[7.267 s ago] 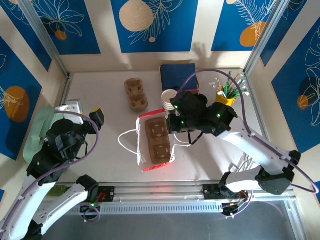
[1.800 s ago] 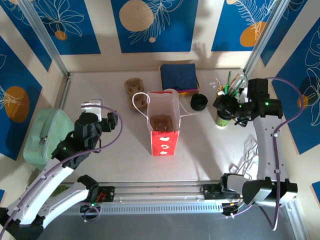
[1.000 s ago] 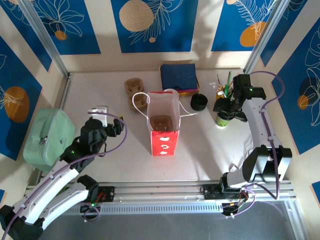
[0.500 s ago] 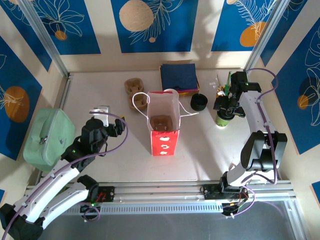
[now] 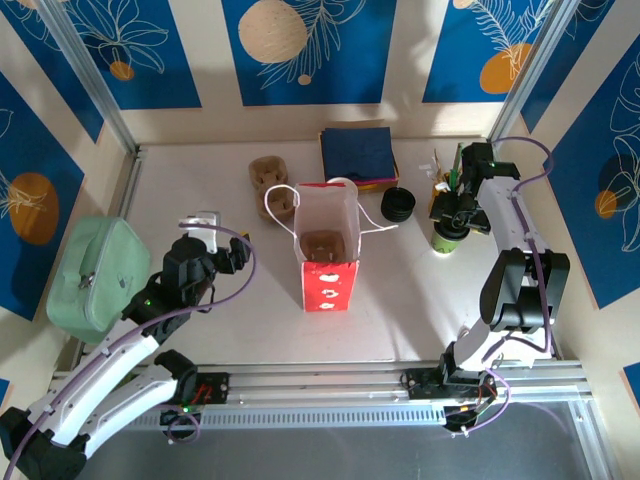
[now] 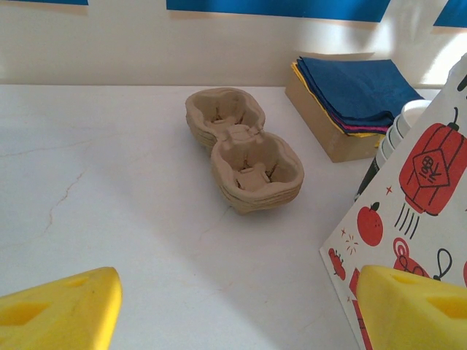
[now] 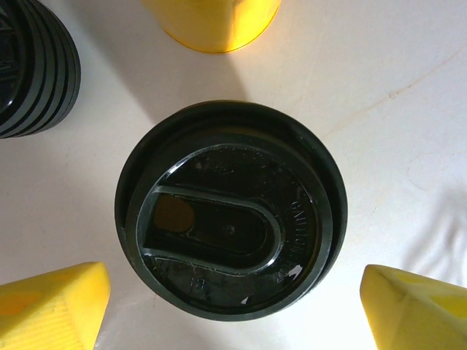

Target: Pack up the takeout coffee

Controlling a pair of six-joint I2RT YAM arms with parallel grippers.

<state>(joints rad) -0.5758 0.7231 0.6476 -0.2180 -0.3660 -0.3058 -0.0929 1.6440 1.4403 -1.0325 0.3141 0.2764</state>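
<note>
The coffee (image 5: 443, 240) stands upright on the counter (image 5: 200, 180), at 3 o'clock from the bag (image 5: 327, 285) and well apart from it. The right hand (image 5: 452, 212) hangs above it with the fingers (image 7: 51, 302) spread wide, one at each side of the black lid (image 7: 230, 230), not touching it. A yellow pot (image 7: 211, 22) is at 12 o'clock from the lid. The left hand (image 5: 203, 222), at 9 o'clock from the bag, is open too and holds nothing.

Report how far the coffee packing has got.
Done: the red-and-white paper bag stands open with a brown cardboard cup tray inside. In hand: the right claw hangs open over the black-lidded paper cup, not gripping. Remaining: grasp the cup, carry it over, lower it into the tray.
</note>
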